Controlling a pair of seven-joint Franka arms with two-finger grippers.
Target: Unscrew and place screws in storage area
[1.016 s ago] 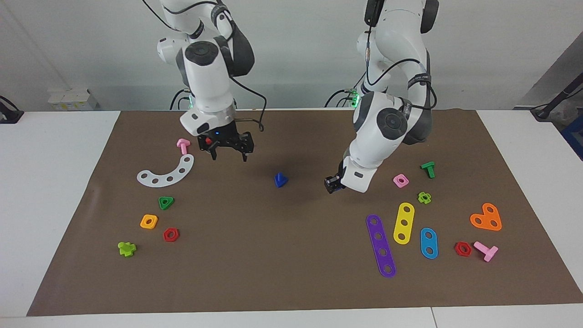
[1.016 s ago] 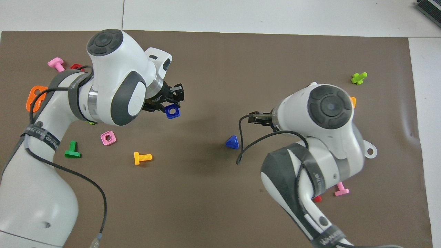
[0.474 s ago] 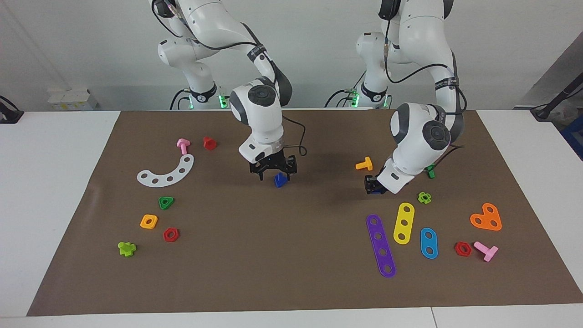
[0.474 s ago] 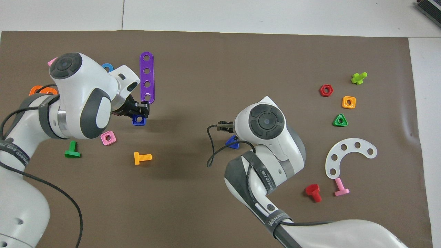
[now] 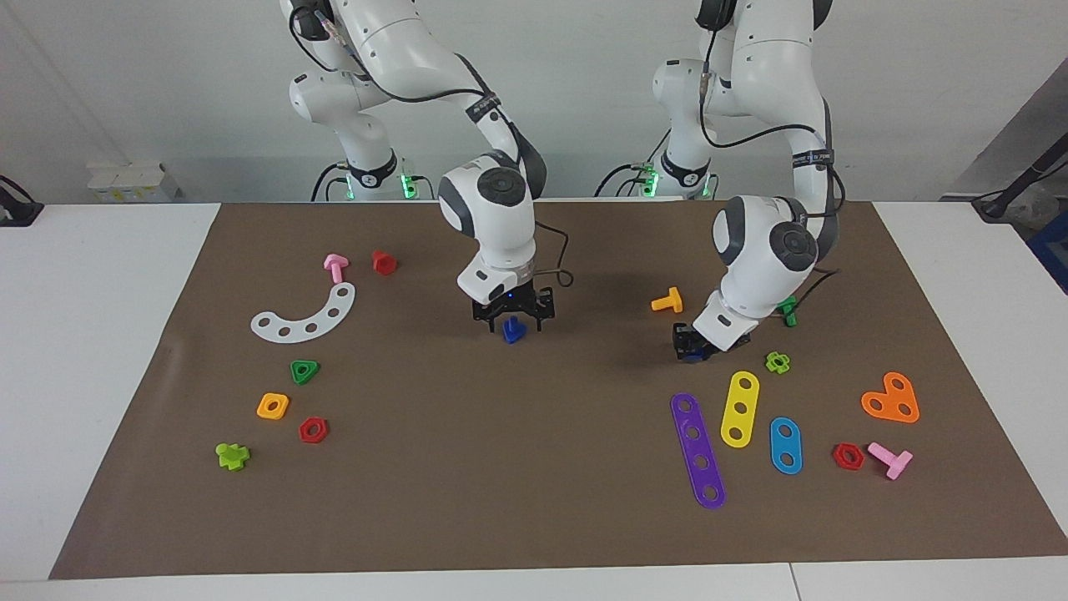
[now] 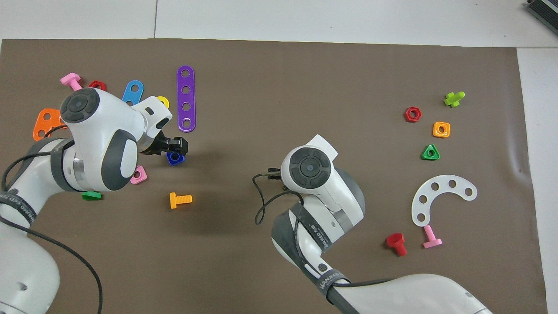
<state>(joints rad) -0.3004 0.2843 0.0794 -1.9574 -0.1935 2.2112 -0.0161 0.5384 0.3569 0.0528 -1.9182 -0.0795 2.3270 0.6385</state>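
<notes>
The blue triangular-headed screw [image 5: 512, 332] lies on the brown mat [image 5: 534, 467] near its middle. My right gripper [image 5: 512, 325] is low over it, open, with one finger on each side of the screw. In the overhead view the right wrist hides the screw. My left gripper [image 5: 690, 349] is open at the blue rounded-square nut [image 6: 175, 158] and has set it down on the mat, beside the purple strip [image 6: 186, 98]. The left gripper also shows in the overhead view [image 6: 177, 146].
At the left arm's end lie an orange bolt [image 5: 667, 300], a green bolt [image 5: 787, 311], a pink nut [image 6: 140, 175], strips and an orange heart plate [image 5: 891, 398]. At the right arm's end lie a white arc [image 5: 305, 315], a red bolt [image 5: 384, 262] and several nuts.
My right gripper has swung from beside the white arc to the blue screw and come down around it. My left gripper has carried the blue nut toward the left arm's end and lower.
</notes>
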